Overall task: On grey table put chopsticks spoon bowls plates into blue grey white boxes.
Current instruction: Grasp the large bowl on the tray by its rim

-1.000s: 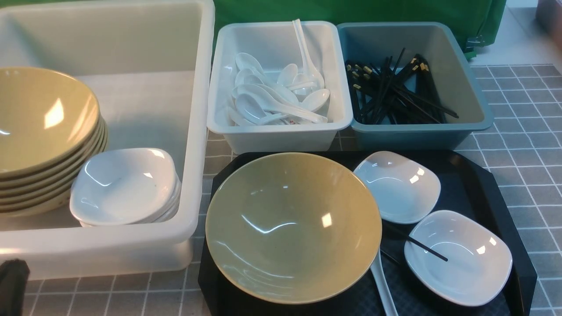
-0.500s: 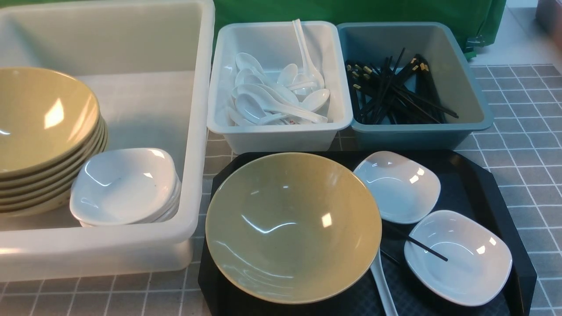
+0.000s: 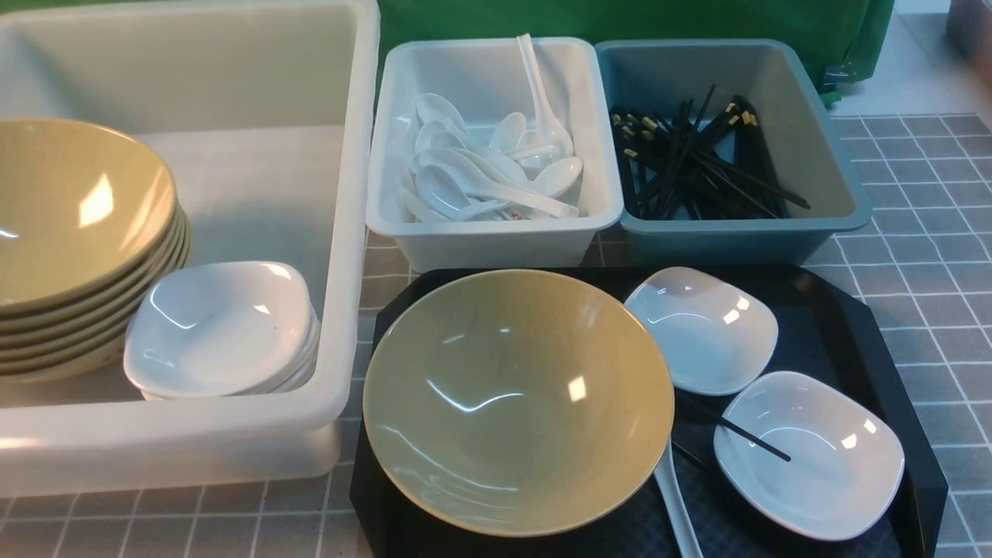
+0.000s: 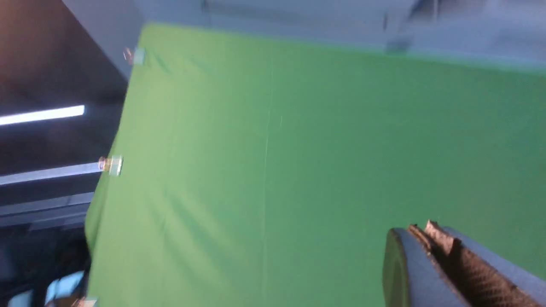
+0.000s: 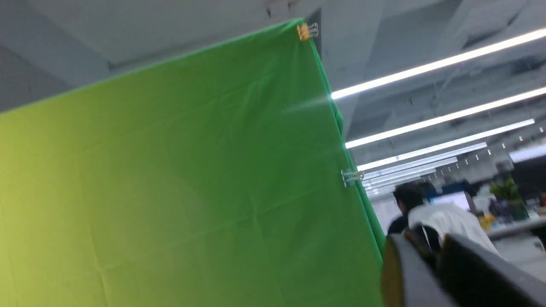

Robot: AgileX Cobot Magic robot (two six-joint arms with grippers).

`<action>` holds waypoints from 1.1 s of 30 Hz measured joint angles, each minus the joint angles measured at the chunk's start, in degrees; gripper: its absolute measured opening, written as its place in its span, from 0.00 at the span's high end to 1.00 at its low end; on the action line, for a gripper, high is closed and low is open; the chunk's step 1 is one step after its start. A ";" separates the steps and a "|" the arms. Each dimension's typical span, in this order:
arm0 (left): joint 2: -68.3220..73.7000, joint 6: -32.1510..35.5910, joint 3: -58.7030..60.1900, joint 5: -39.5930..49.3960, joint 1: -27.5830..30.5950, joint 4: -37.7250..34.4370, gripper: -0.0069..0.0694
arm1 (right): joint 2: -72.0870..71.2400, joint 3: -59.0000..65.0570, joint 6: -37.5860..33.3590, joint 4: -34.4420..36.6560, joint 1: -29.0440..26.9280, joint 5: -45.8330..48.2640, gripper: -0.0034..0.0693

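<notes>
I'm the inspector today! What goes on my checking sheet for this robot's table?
Surface: grey table, tiled; black tray on it.
Job's things: on the tray, tan bowl, far plate, near plate with chopstick resting in it, spoon partly under the bowl. Off-white box holds stacked bowls and stacked plates; white box holds spoons; blue-grey box holds chopsticks.
Clutter: nothing seen.
Grippers: left gripper jaws shut, empty; right gripper jaws close together, empty.
Cables: nothing seen.
Surroundings: green cloth behind; person beyond.

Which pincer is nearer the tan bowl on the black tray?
Cannot tell: left pincer and right pincer are outside the front view of the bowl, both facing the green screen.
</notes>
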 joint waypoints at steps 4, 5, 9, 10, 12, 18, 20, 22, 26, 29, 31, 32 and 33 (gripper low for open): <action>9.47 1.21 -3.96 4.95 0.00 -0.37 0.92 | 3.72 -10.11 -2.02 0.00 0.00 18.81 0.90; 12.18 1.01 -4.91 7.03 0.00 -0.75 0.92 | 4.63 -12.26 -3.48 0.00 0.00 22.87 0.90; 22.94 0.84 -11.96 18.44 -1.48 -2.78 0.92 | 9.51 -16.38 -14.89 -0.05 0.00 39.01 0.90; 25.75 1.43 -15.31 23.12 -3.03 -3.26 0.92 | 10.70 -16.49 -16.96 -0.05 0.22 42.16 0.90; 31.33 3.73 -20.62 30.46 -6.14 -4.33 0.92 | 12.92 -16.43 -18.97 0.22 0.85 47.64 0.90; 47.37 14.03 -33.96 49.53 -17.57 -12.21 0.92 | 18.02 -12.57 -33.97 10.63 3.45 55.24 0.90; 51.39 15.23 -36.22 51.22 -20.16 -14.41 0.92 | 18.66 -10.84 -39.47 14.46 3.73 55.29 0.90; 56.04 16.05 -38.72 51.86 -23.27 -15.74 0.92 | 18.91 -8.76 -44.34 17.67 3.78 54.91 0.90; 63.39 16.62 -43.71 54.04 -29.35 -13.37 0.90 | 18.91 -4.93 -47.61 19.28 3.91 52.19 0.90; 68.85 18.02 -48.07 58.26 -34.72 -6.91 0.83 | 18.94 -3.20 -48.28 19.58 4.62 49.12 0.90; 71.94 18.34 -50.02 60.48 -37.17 -2.69 0.75 | 18.99 -2.87 -48.41 19.66 5.24 48.01 0.90; 73.62 18.39 -50.93 61.26 -38.38 -0.21 0.70 | 18.99 -2.66 -48.46 19.75 5.58 47.32 0.90; 75.57 18.39 -51.82 62.00 -39.40 3.07 0.63 | 18.99 -2.50 -48.46 19.80 6.05 46.80 0.90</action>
